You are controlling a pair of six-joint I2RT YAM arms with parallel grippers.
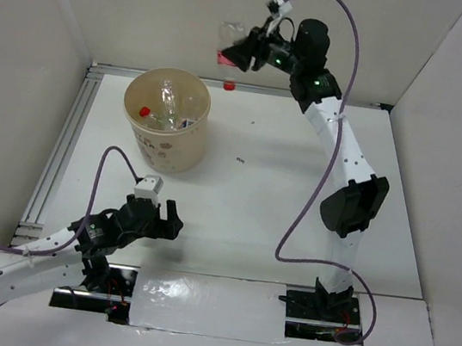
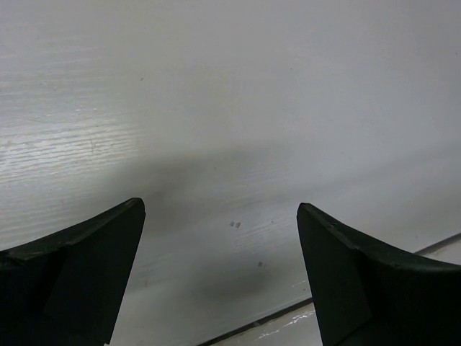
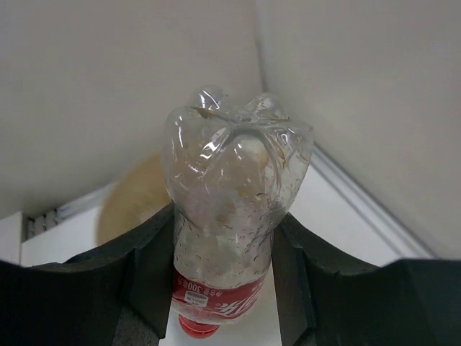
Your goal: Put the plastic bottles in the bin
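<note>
My right gripper (image 1: 238, 52) is raised high at the back of the table, to the right of the bin (image 1: 184, 150). It is shut on a clear crushed plastic bottle (image 1: 231, 32) with a red label. In the right wrist view the bottle (image 3: 230, 180) hangs cap down between the fingers (image 3: 151, 267), and the tan bin (image 3: 130, 205) lies behind and below it. The bin holds several clear bottles (image 1: 168, 104), one with a red cap. My left gripper (image 1: 169, 217) is open and empty, low over the table, in front of the bin. The left wrist view shows bare table between its fingers (image 2: 86, 259).
The small red thing (image 1: 229, 87) under the right gripper is the held bottle's cap. White walls close in the back and both sides. A metal rail (image 1: 66, 144) runs along the left edge. A small dark speck (image 1: 239, 159) marks the table's middle.
</note>
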